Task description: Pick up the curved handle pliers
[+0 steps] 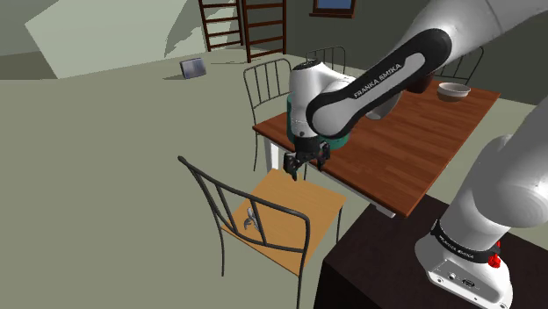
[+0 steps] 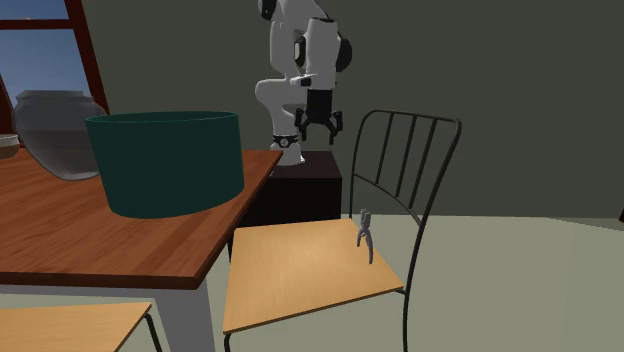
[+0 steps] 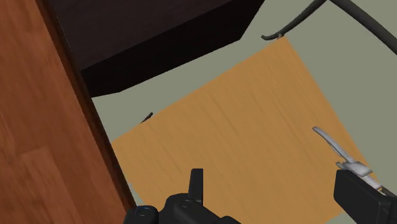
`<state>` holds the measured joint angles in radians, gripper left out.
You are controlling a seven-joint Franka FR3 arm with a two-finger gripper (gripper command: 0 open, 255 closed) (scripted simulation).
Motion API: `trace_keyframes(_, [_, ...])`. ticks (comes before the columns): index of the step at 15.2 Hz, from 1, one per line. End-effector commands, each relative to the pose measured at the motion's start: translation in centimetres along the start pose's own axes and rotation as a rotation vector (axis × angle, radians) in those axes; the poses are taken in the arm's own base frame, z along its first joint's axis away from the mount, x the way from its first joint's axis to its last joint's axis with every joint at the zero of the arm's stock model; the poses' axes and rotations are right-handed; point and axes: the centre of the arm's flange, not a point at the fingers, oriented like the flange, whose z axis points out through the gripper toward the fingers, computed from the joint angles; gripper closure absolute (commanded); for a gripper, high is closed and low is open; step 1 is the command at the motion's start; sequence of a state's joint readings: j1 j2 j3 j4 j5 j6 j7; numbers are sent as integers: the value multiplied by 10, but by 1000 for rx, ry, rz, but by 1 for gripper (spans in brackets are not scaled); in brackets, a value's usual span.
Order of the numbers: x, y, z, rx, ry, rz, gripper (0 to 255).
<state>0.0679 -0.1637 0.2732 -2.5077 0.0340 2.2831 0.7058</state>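
The curved handle pliers (image 1: 252,219) are small and grey and lie on the light wooden seat of a black wire-back chair (image 1: 294,204), close to its backrest. In the second exterior view the pliers (image 2: 365,238) sit at the seat's edge by the backrest. My gripper (image 1: 309,163) hangs open above the seat on the side near the table edge, well above the pliers and off to their side. In the wrist view the pliers (image 3: 338,151) lie beyond my right finger, which hides their lower part. My gripper (image 3: 280,191) holds nothing.
A brown wooden table (image 1: 413,154) stands beside the chair, carrying a dark green tub (image 2: 165,160), a glass jar (image 2: 52,133) and a bowl (image 1: 454,89). The chair's backrest (image 2: 405,160) rises behind the pliers. My dark stand (image 3: 159,38) is near. More chairs (image 1: 266,83) stand behind the table.
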Motion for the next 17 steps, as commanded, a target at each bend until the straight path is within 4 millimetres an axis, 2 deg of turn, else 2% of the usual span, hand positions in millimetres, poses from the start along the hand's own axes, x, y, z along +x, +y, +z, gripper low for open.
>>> trace_keyframes(1, [6,-22,17,9,5,19,0])
trace_keyframes(17, [73,-167,143,58,40,156,0])
